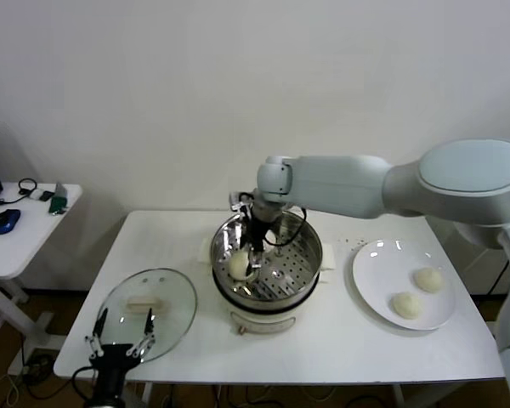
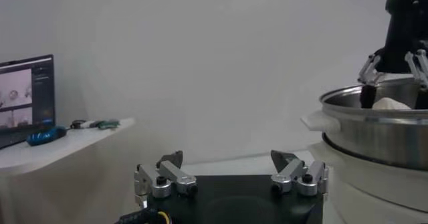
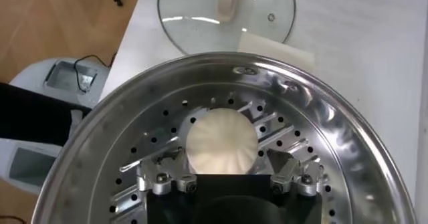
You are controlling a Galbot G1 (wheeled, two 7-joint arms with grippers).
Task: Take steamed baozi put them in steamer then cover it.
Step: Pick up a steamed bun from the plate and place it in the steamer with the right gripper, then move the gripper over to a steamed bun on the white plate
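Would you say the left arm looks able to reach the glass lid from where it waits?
Probably yes: the left gripper hangs open at the table's front edge, right beside the glass lid, with nothing between them.

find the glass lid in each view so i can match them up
Head view: glass lid lies flat on the table, to the robot's left of the steamer.
Left wrist view: lid not in it.
Right wrist view: lid lies beyond the steamer rim.
Shared landmark: the steamer.
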